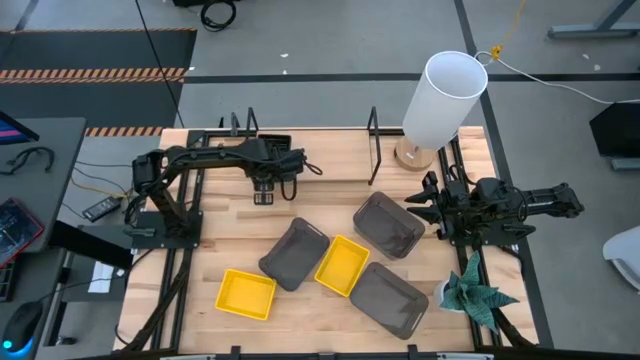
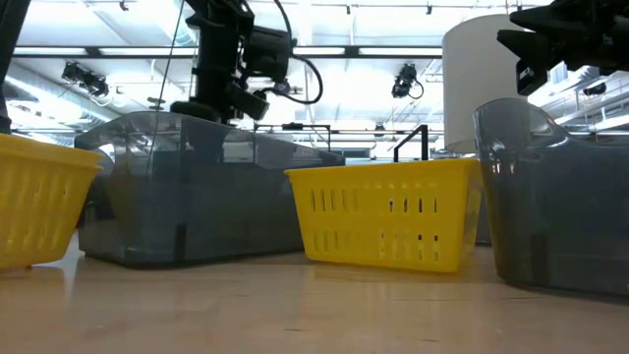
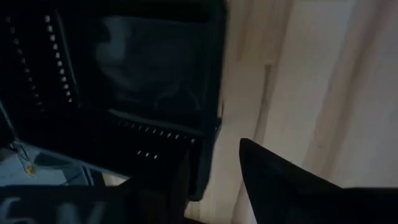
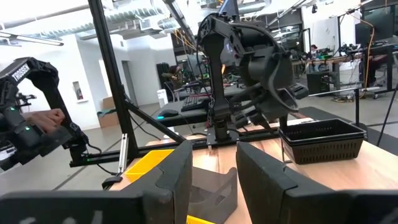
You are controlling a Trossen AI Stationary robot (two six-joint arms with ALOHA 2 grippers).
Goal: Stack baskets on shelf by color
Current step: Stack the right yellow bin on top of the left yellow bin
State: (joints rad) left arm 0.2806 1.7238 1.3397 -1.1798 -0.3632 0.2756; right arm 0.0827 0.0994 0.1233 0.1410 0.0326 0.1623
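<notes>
I am working from the near side back: two bright yellow plastic baskets [image 1: 247,294] and three big see-through grey baskets [image 1: 388,225] are lying loose on the wooden table. My right gripper [image 1: 424,208] is waiting just beside one grey basket, fingers apart, holding nothing. Farther back, my left gripper [image 3: 214,171] has let go of a small black mesh basket [image 4: 322,139] on the light wood shelf [image 1: 330,158]. I think I should be moving it to a grey basket next.

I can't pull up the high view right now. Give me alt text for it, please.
Looking straight down: the left gripper is at the shelf along the table's far edge, open beside a black basket. Two yellow baskets and three grey baskets lie scattered mid-table, with the right gripper beside the rightmost grey one.
</notes>
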